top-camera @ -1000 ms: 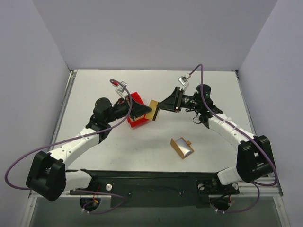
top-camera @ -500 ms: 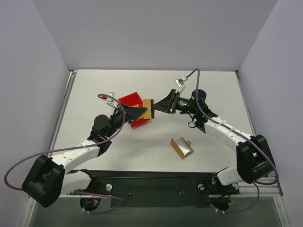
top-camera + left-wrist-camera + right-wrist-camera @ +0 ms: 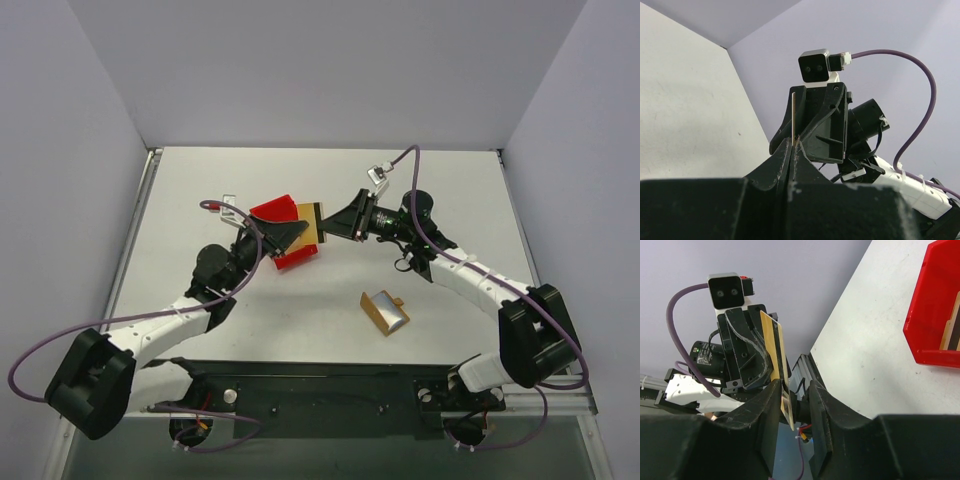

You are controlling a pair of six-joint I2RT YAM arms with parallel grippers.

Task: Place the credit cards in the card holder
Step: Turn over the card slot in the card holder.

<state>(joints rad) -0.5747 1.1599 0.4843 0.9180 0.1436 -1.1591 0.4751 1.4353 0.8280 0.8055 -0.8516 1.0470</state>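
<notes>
Found the left gripper (image 3: 298, 233) pinched together on one end of a credit card (image 3: 313, 222), with the card carried in the air over the right side of the red bin (image 3: 272, 211), toward the far middle of the table (image 3: 200, 200). Made out a second card (image 3: 951, 329) leaning inside that bin in the right wrist view; could not count any more. Met the right gripper (image 3: 328, 226) just to the right, nose to nose with the left one, jaws apart and straddling the card's free end, with a sliver of gap showing beside one finger; judged no firm hold on that side yet. Located the card holder (image 3: 386, 311) further right and nearer, well apart from both grippers, lying on the table with its light blue panel up and a small tab at its right, untouched; could not see into its pocket. Judged the task barely begun: one card lifted and midway through a hand-over between the arms, none stowed. Left to do, by that reading: finishing the transfer, carrying the card to the holder, sliding it in, then fetching whatever lay in the bin.
</notes>
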